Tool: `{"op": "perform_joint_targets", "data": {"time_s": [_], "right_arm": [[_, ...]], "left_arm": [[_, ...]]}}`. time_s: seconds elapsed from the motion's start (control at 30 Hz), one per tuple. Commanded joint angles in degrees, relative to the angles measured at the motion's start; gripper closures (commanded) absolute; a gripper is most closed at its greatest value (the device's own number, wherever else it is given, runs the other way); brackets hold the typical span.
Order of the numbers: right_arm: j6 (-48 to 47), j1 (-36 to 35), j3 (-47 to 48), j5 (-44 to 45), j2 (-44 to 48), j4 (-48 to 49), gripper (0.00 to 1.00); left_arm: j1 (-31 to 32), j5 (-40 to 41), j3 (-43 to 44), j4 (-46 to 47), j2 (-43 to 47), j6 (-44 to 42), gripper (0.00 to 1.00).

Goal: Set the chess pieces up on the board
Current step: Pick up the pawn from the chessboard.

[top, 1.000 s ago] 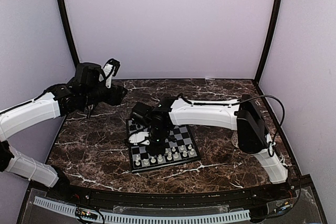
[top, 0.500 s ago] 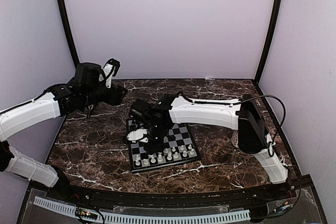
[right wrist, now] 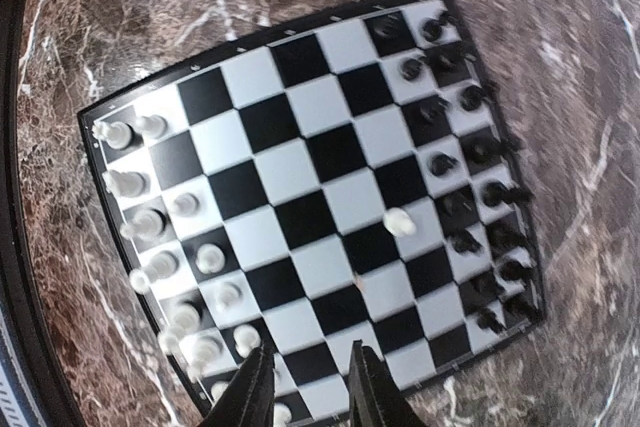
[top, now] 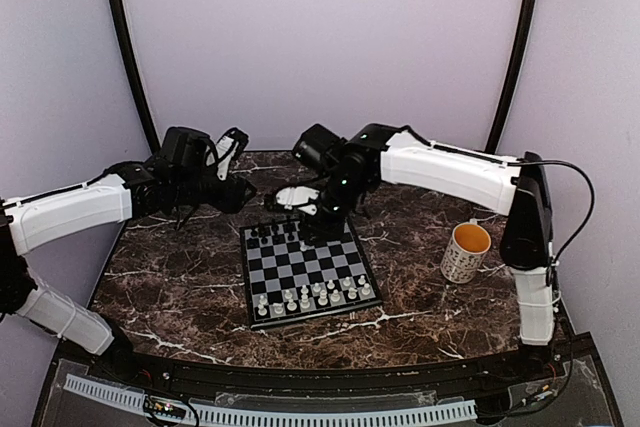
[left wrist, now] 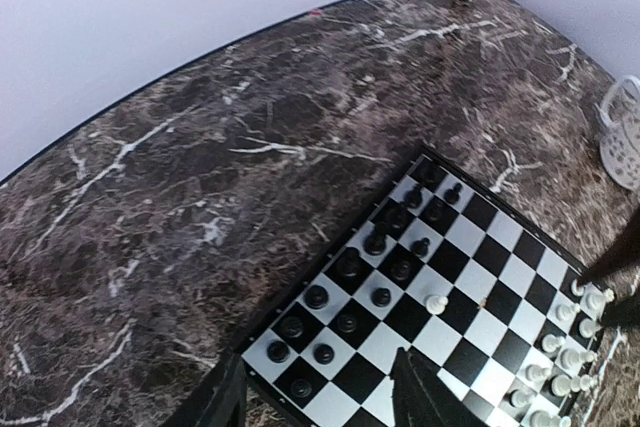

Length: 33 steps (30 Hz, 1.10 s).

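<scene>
The board (top: 330,269) lies mid-table. Black chess pieces (top: 278,233) fill its two far rows and white chess pieces (top: 310,298) its two near rows. One white pawn (right wrist: 399,221) stands alone on a middle square near the black side; it also shows in the left wrist view (left wrist: 436,302). My right gripper (top: 320,221) hovers over the board's far edge, open and empty; its fingers show apart in the right wrist view (right wrist: 310,397). My left gripper (top: 238,195) is open and empty, above the table left of the board's far corner (left wrist: 320,407).
A white mug (top: 466,252) with an orange inside stands on the dark marble table (top: 170,277) right of the board; it also shows in the left wrist view (left wrist: 625,137). Purple walls close in the back and sides.
My right arm has lifted and drawn back from the board's left near part to its far edge, uncovering the mug. My left arm has moved right towards the board.
</scene>
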<state>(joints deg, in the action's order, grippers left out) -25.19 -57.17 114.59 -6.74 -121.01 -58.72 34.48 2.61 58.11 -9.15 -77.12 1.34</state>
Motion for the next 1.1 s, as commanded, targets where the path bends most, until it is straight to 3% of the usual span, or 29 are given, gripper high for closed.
{"op": "perform_joint_targets", "data": {"time_s": [0.0,0.3,0.5,0.77,1.07], "right_arm": [[1.5,5.9,-5.0,-3.7,8.0,3.0,0.73],[1.8,12.1,-18.3,-5.8,14.4,10.4,0.72],[0.8,13.4,-20.4,-5.7,14.8,11.1,0.72],[0.8,16.2,-21.1,-4.6,16.7,11.4,0.70],[1.1,19.3,-21.5,-3.9,18.8,11.8,0.66]], "left_arm": [[-0.1,-14.1,2.2,-1.6,-4.1,-3.1,0.51],[6.2,-11.2,10.1,-6.8,-15.8,-0.9,0.57],[8.0,-11.5,19.2,-14.2,-25.1,1.5,0.64],[8.9,-11.9,24.9,-15.5,-32.0,3.4,0.70],[9.5,-7.2,29.3,-22.1,-36.2,4.1,0.70]]}}
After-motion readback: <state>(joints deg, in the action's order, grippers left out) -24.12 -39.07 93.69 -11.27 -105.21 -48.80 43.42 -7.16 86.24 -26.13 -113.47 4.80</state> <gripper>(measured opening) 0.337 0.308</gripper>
